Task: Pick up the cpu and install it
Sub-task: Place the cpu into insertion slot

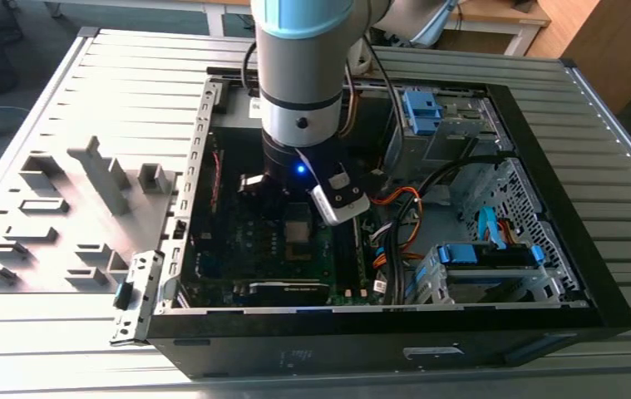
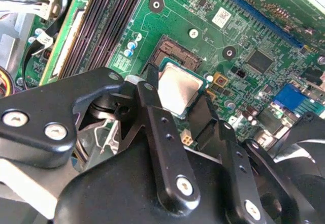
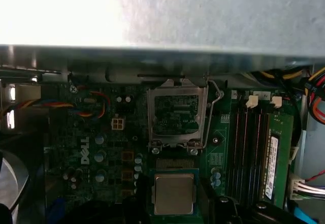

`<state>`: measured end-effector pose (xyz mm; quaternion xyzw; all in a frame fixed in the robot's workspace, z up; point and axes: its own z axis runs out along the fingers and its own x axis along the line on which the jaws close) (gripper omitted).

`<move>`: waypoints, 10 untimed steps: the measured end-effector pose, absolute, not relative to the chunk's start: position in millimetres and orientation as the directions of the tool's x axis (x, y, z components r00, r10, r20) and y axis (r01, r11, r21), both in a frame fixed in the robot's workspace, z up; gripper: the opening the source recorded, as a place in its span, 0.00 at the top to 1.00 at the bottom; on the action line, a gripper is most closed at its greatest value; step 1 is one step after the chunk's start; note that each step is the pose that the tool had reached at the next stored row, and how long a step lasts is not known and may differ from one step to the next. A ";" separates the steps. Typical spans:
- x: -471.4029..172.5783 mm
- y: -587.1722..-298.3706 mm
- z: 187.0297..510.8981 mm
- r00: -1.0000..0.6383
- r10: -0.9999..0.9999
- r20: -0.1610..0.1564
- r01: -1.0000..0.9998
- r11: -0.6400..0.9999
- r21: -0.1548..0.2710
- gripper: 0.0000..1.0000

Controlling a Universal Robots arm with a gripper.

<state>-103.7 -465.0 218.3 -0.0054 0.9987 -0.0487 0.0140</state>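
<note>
Inside the open computer case (image 1: 581, 320), which lies flat on the slatted surface (image 1: 71, 91), the arm (image 1: 302, 75) reaches down over the motherboard (image 2: 203, 16). The claw (image 2: 176, 92) is closed to a narrow gap, its black fingers (image 2: 152, 115) set against two opposite edges of the cpu (image 2: 180, 86). The cpu, silver top up, is over the socket near the middle of the motherboard. A strip of socket contacts (image 3: 175, 164) shows along one cpu edge. The cpu is not seated. The hinged socket frame (image 3: 175, 113) stands open just beyond. Memory modules (image 3: 254, 142) lie beside it.
</note>
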 end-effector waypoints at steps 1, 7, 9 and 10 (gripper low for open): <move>-103.7 -465.4 217.2 -1.000 -0.012 -0.028 -0.009 0.995 -0.097 0.53; -103.7 -466.7 207.8 -1.000 -0.010 -0.027 -0.007 0.995 -0.098 0.53; -103.7 -467.4 205.0 -1.000 -0.010 -0.027 -0.007 0.995 -0.099 0.53; -103.7 -467.7 203.6 -1.000 -0.009 -0.027 -0.007 0.995 -0.099 0.53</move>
